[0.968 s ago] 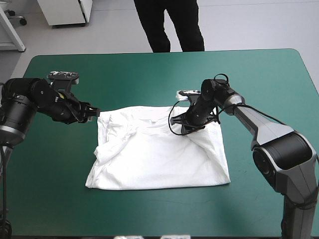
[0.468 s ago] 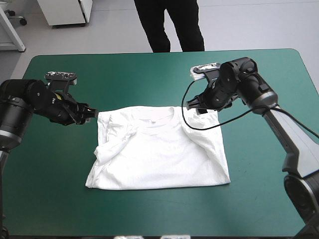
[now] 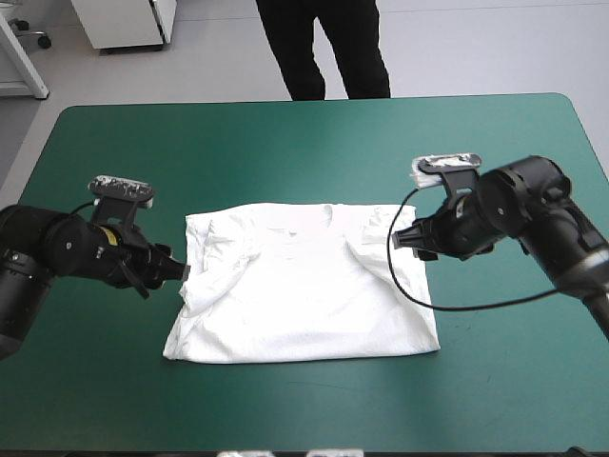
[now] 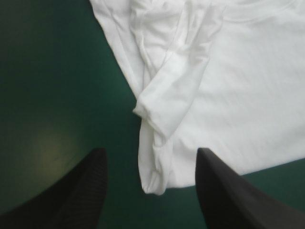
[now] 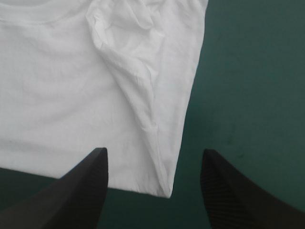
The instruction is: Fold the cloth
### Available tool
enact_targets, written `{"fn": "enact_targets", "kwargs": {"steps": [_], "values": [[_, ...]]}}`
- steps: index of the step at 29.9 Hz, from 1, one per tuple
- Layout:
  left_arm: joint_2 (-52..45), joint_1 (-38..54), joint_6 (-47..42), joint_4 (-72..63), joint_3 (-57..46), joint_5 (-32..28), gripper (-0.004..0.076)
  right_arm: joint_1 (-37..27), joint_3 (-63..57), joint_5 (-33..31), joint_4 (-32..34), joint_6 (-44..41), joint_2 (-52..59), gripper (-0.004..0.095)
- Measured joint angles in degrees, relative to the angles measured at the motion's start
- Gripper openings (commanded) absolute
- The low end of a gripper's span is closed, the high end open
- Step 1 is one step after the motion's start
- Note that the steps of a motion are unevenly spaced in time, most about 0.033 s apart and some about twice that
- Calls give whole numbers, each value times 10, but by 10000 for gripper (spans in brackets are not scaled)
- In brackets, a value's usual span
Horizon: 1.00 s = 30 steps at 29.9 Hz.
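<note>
Right gripper [image 3: 403, 238] drawn back off T-shirt [image 3: 304, 295], fingers apart, left gripper [image 3: 182, 273] shifted nearer

High view: the left gripper [image 3: 181, 273] is too small and dark against its arm for its spread to be read, and the right gripper [image 3: 407, 238] merges with its dark wrist. Both arms are cut off by the picture's sides, as are the two near corners of the teal-green covered surface [image 3: 285, 143]. Left wrist view: only one side of the white short-sleeved T-shirt [image 4: 228, 95] shows, the rest running out of the picture; its folded-in sleeve [image 4: 167, 100] hides the cloth beneath. Right wrist view: the T-shirt likewise leaves the picture; the black fingers [image 5: 81, 191] are blurred, their bases cut off.
</note>
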<state>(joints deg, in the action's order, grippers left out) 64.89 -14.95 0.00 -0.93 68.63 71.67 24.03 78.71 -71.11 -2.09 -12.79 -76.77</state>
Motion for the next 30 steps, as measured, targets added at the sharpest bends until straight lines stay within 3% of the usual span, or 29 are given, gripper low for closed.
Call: {"fn": "enact_targets", "kwargs": {"steps": [9,30], "values": [[-57,0,-28,1,-150,-19,402,0,-82,-4,31,-67,95,554],[61,0,-48,-38,-270,-160,403,0,-84,1,14,-72,96,553]]}}
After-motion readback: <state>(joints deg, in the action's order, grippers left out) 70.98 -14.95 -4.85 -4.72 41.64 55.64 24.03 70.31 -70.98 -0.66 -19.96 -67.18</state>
